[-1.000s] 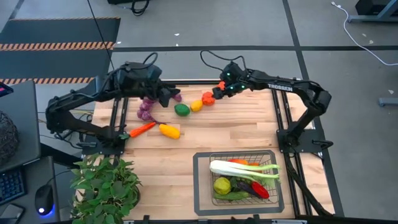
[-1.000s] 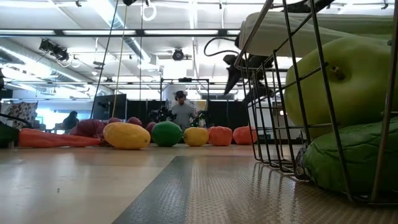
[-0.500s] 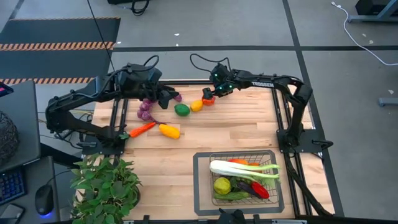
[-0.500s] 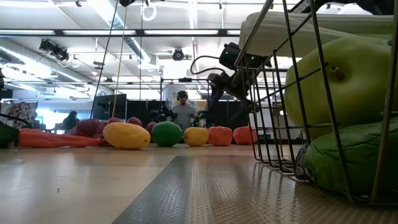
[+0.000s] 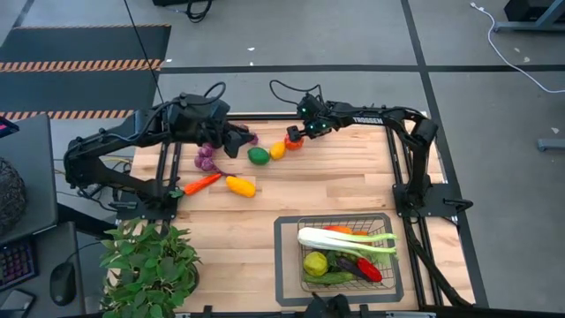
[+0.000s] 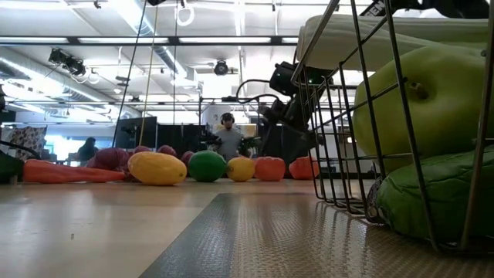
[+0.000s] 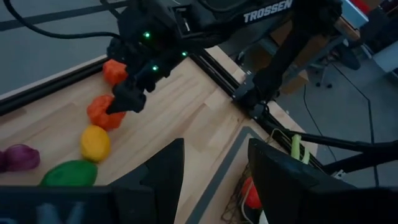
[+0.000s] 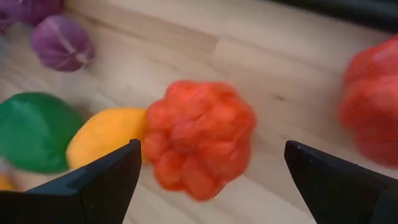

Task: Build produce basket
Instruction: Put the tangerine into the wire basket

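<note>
My right end effector stands wide around the ribbed orange tomato, which looks light and rigid; I'd pinch its rounded flanks.

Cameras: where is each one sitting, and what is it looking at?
High view: overhead, looking down at the table; both arms show.
Low view: at tabletop height beside the basket, looking across; the right arm shows.
Left wrist view: on the left arm, past its own fingers towards the right gripper.
Right wrist view: over the orange tomato, also in the high view.
</note>
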